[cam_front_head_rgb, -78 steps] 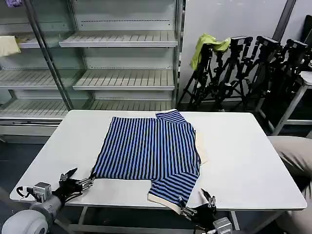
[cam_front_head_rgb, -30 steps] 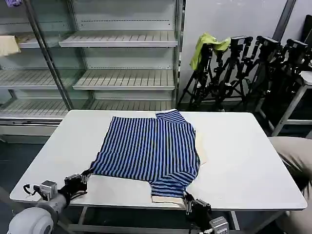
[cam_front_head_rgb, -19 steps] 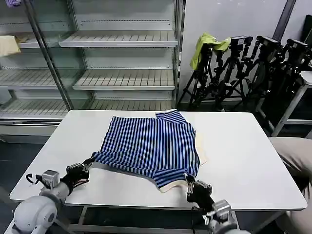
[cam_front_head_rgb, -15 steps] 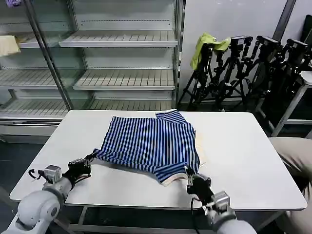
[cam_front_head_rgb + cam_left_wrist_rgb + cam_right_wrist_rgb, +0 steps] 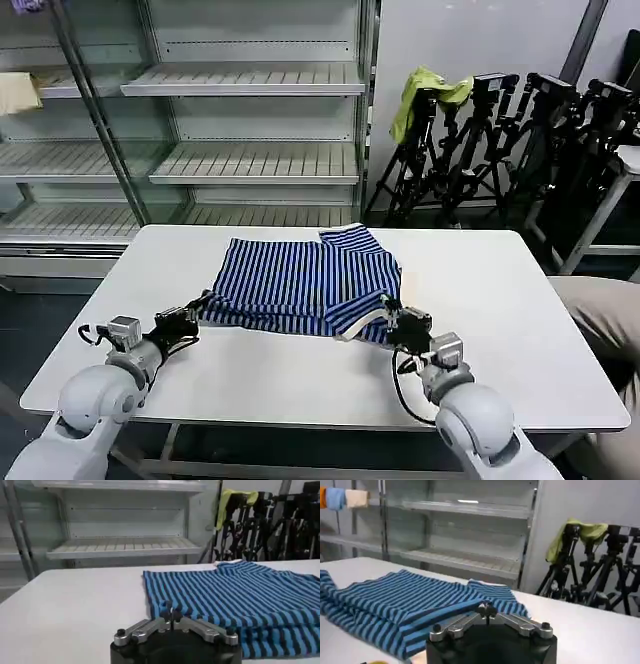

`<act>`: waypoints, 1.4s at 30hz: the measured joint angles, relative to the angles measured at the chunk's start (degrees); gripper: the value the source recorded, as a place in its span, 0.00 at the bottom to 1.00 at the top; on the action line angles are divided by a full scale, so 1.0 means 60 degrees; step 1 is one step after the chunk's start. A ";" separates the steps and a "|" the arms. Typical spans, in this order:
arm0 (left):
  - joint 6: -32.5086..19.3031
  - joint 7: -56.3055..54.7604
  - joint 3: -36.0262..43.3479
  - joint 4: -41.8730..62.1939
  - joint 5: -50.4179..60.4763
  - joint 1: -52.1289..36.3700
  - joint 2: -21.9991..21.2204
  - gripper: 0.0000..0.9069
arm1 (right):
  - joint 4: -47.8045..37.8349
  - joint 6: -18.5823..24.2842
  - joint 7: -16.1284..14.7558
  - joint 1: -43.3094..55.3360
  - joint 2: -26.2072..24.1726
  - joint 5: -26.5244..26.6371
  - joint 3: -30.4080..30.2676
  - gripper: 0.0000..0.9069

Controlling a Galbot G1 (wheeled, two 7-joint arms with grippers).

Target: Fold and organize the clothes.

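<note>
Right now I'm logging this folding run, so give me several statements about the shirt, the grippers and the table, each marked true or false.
1. Both grippers are shut on the striped shirt. True: the left gripper pinches its near left corner, the right gripper its near right edge.
2. The shirt lies on a white table. True.
3. The shirt hangs over the table's near edge. False: all of it rests on the tabletop.
4. A yellow-green cloth lies on the table. False: it is draped over a tripod behind the table.
5. The shelves behind the table are full of clothes. False: mostly bare.
</note>
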 measured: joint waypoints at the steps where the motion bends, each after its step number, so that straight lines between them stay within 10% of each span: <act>1: -0.0001 -0.0003 0.0040 0.0076 -0.0003 -0.0067 -0.0008 0.01 | -0.0073 0.0000 -0.0015 0.0042 0.0000 0.0006 -0.0010 0.00; 42: -0.0239 0.0306 0.0984 0.1412 0.0524 -0.1252 0.0094 0.01 | -0.1138 0.0011 -0.0501 0.0620 0.0148 -0.0089 -0.0157 0.00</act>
